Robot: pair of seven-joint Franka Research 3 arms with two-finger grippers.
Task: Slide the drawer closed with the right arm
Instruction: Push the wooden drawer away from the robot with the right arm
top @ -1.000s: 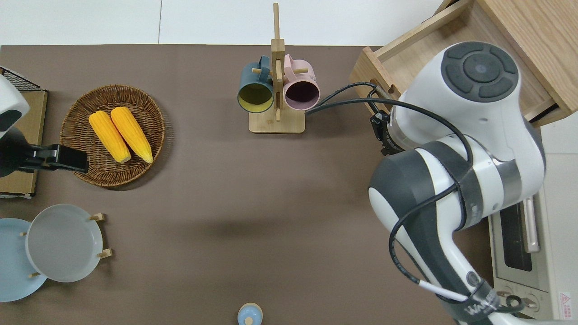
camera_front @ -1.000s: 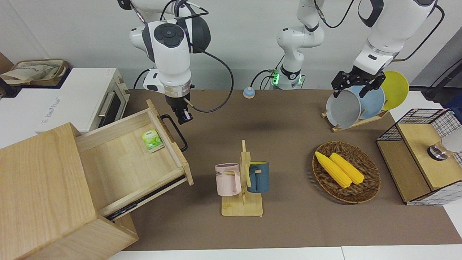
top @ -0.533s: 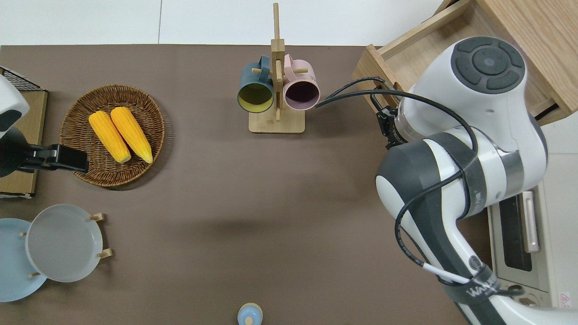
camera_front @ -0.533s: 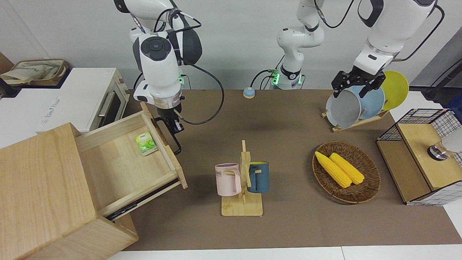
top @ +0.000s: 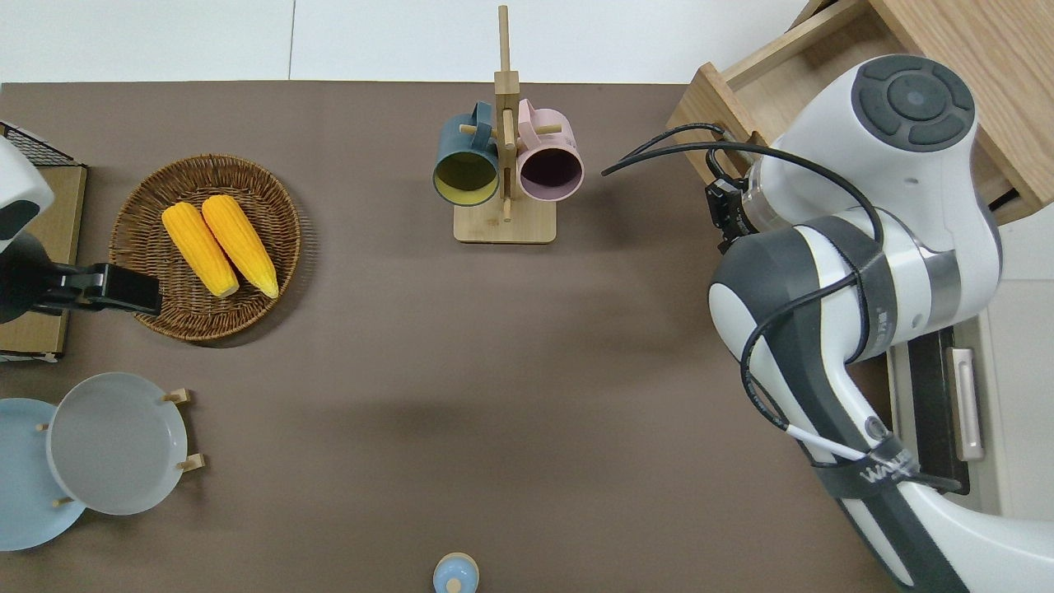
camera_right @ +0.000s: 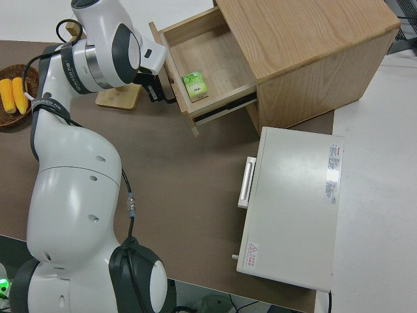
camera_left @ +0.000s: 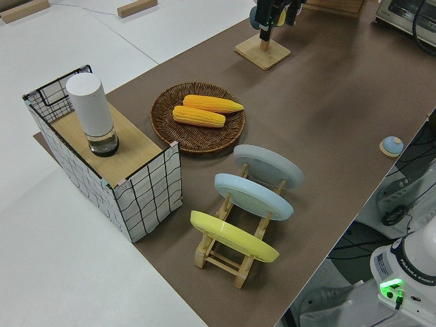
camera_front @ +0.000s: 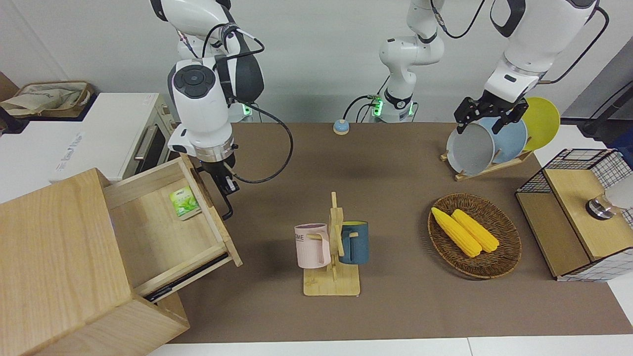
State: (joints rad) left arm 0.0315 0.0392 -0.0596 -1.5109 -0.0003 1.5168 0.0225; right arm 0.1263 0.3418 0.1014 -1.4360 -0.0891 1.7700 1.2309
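The light-wood drawer point(camera_front: 163, 237) stands partly open out of the big wooden cabinet point(camera_front: 59, 267) at the right arm's end of the table. A green packet point(camera_front: 184, 202) lies in it. The black U-shaped handle point(camera_front: 226, 203) sits on the drawer's front. My right gripper point(camera_front: 226, 187) looks shut and presses against the handle and the drawer's front; it also shows in the right side view point(camera_right: 156, 91). In the overhead view the right arm's wrist hides the gripper and covers part of the drawer point(top: 774, 82). The left arm is parked, its gripper point(camera_front: 487, 118) open.
A white toaster oven point(camera_front: 113, 133) stands beside the cabinet, nearer to the robots. A mug rack point(camera_front: 332, 247) stands mid-table. A basket with corn point(camera_front: 474, 235), a plate rack point(camera_front: 489, 143) and a wire-mesh box point(camera_front: 578, 212) are toward the left arm's end.
The right gripper has pushed the drawer's front toward the cabinet. The drawer has slid part of the way in, with the green packet riding along. The left arm has not moved.
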